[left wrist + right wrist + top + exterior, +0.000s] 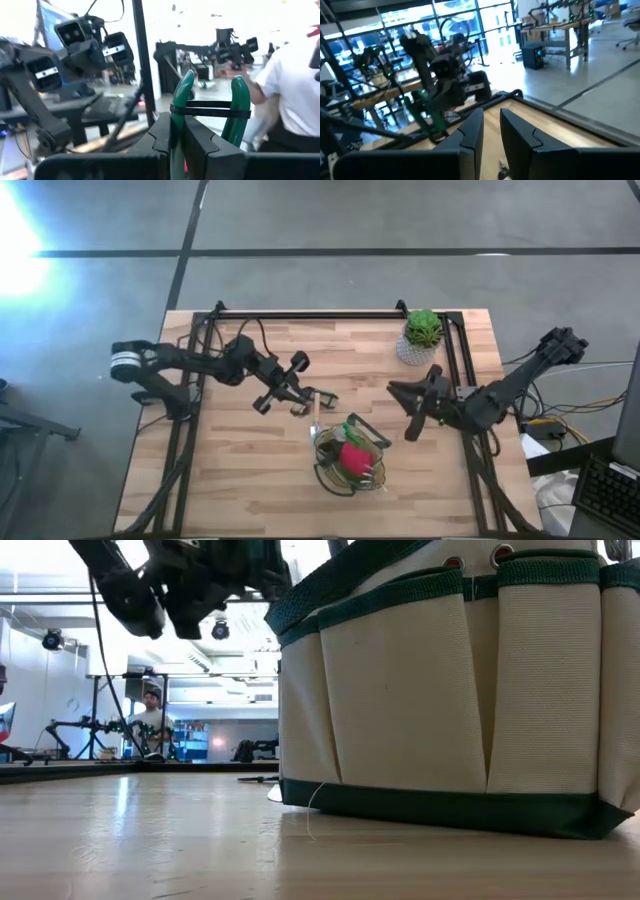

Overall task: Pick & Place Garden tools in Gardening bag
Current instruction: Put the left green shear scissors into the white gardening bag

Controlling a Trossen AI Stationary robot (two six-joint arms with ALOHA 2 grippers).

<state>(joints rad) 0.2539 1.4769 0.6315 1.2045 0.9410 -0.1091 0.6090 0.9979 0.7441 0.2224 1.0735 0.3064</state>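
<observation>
The gardening bag (350, 458) stands near the table's middle front. It is cream cloth with dark green trim (450, 690) and has a red item (352, 457) in its mouth. The pruners (239, 100), green-handled with a black band around both handles, are in my left gripper (300, 393), which is shut on them just left of and beyond the bag. Their blade end is hidden behind my fingers. My right gripper (412, 408) hovers right of the bag and points toward the table's left. Its fingers (472, 135) stand a narrow gap apart with nothing between them. My left gripper pinches one green handle (176, 125) of the pruners between its two fingers. The handle runs along the fingers and sticks out past their tips. The fingers come about level from the table's left. The pruners are lifted clear of the table.
A green potted plant (422, 335) stands at the far right. A black frame rail (310, 313) runs along the far edge. Bare wood (230, 480) lies at the near left. One person (295, 95) stands close by, and another person (150, 712) is far off.
</observation>
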